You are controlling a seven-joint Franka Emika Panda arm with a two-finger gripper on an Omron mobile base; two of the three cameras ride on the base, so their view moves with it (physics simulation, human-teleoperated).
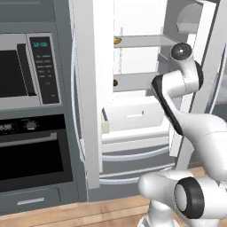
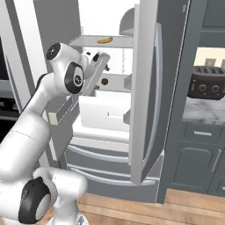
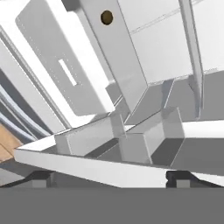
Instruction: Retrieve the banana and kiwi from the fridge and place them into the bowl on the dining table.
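1. Left base view: fridge [image 1: 91, 88] stands open beside a dark wall oven [image 1: 31, 150] and a microwave [image 1: 26, 71] on its left. Inside, the banana [image 1: 118, 40] lies at the left end of an upper shelf, and the kiwi [image 1: 115, 82] sits on the shelf below it, above a white drawer [image 1: 133, 114]. The white arm rises from the lower right, bends at a dark elbow and reaches up toward the right door, its forearm hiding its own far end.

2. Right base view: the arm climbs from the lower left, its wrist turned in toward the fridge interior. The hand [image 2: 97, 59] is raised between the two shelves, pointing into the cavity, still well short of the kiwi. The banana rests on the shelf above, further in. A toaster [image 2: 206, 83] stands on the tabletop to the right of the fridge.

3. Hand view: the picture is rolled. The two dark fingertips [image 3: 41, 177] stand wide apart at the bottom, with nothing between them. The kiwi shows far ahead on its shelf, well apart from the fingertips, with white door bins [image 3: 144, 140] nearer.
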